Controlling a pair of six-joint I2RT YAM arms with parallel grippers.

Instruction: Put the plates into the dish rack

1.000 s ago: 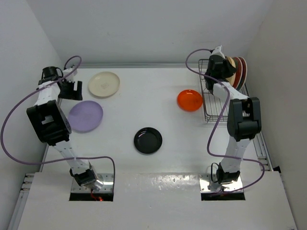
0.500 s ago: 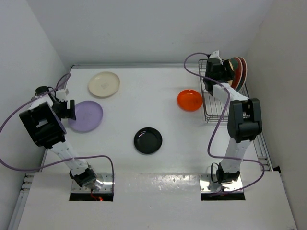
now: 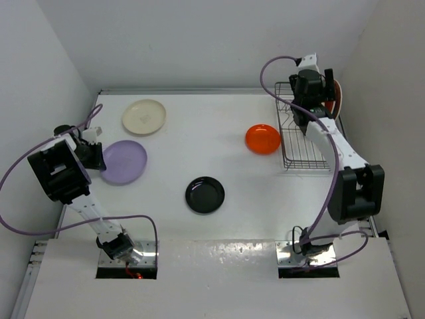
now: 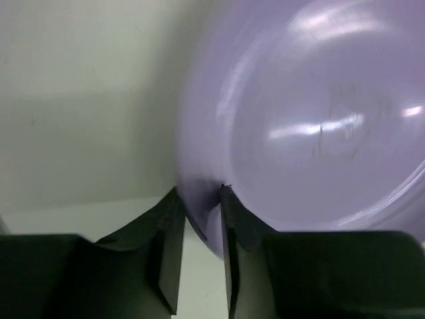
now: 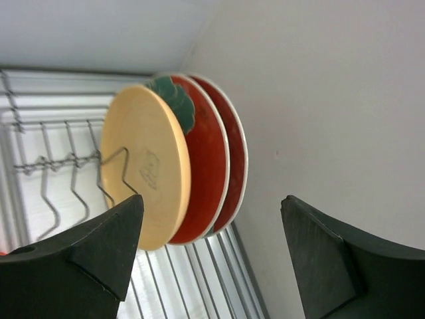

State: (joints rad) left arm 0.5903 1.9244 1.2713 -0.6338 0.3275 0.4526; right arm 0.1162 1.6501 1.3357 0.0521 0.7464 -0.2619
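Note:
The lavender plate (image 3: 123,161) lies at the table's left, and my left gripper (image 3: 93,157) is shut on its left rim. In the left wrist view the rim (image 4: 199,199) sits pinched between both fingers. A pale orange plate (image 5: 143,166) and two red plates (image 5: 207,159) stand upright at the far end of the dish rack (image 3: 299,143). My right gripper (image 3: 319,85) hovers open above them, touching none. The cream plate (image 3: 144,116), small bright orange plate (image 3: 262,138) and black plate (image 3: 204,194) lie flat on the table.
The rack stands against the right wall, its near prongs (image 5: 60,193) bare. The left wall is close behind my left gripper. A purple cable (image 3: 279,73) loops off the right arm over the rack's far left corner.
My left gripper came down to the lavender plate and shut on its rim. My right gripper opened, let go of the pale orange plate in the rack and drew back upward.

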